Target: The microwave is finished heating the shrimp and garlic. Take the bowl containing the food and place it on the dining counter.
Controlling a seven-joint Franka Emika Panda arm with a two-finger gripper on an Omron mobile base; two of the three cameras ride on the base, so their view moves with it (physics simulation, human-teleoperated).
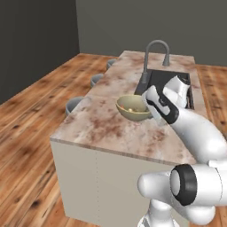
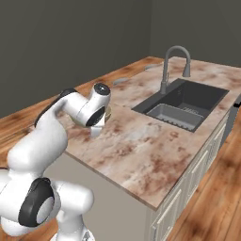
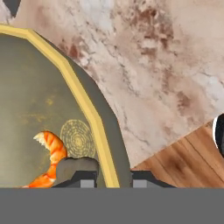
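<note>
Honestly the trick now is just lowering it level and slow, so the shrimp [image 3: 50,153] and garlic [image 3: 75,167] don't slosh out, and only letting go once the base is flat on the stone. The gripper [image 3: 114,178] is clamped narrow on the bowl [image 1: 132,107] rim, one finger inside and one outside. That puts the bowl right at the fingertips, over the dining counter [image 1: 111,128] near the sink [image 1: 170,84]; can't tell if it's touching down.
</note>
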